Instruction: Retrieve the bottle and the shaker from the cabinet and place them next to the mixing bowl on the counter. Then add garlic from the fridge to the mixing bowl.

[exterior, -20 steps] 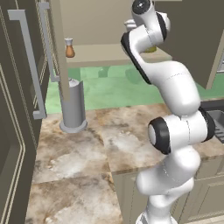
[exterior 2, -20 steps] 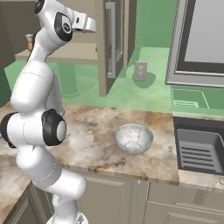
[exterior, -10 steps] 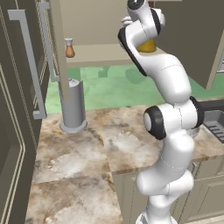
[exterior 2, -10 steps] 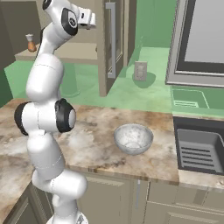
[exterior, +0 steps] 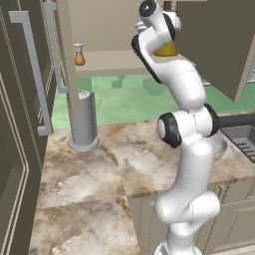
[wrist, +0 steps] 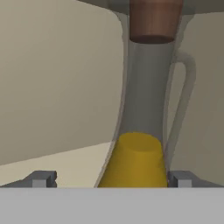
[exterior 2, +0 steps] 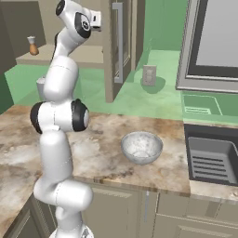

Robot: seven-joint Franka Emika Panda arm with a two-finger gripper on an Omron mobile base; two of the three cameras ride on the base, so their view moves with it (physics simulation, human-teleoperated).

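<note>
In the hand view the bottle [wrist: 139,162] stands close in front, clear glass with golden-yellow liquid and a brown cork [wrist: 154,19]. My gripper [wrist: 111,180] is open, its fingertips [wrist: 41,179] either side of the bottle's lower body; the right tip is very near the glass, the left one apart. The bottle [exterior: 167,50] shows as a yellow patch behind my wrist, on the cabinet shelf [exterior: 114,62]. The small orange-brown shaker [exterior: 78,55] [exterior 2: 31,45] stands further left on that shelf. The speckled mixing bowl [exterior 2: 142,146] sits on the marble counter [exterior 2: 102,135].
A tall grey cylinder [exterior: 83,119] stands on the counter under the shelf. The open cabinet door [exterior 2: 122,46] hangs right of my hand. The dark fridge [exterior: 20,124] with bar handles is at the left. A sink [exterior 2: 211,158] and microwave [exterior 2: 214,42] lie to the right.
My arm has swung and straightened, carrying the hand up and forward into the cabinet toward the bottle. The jaws have stayed open. Bottle, shaker and bowl have not moved.
</note>
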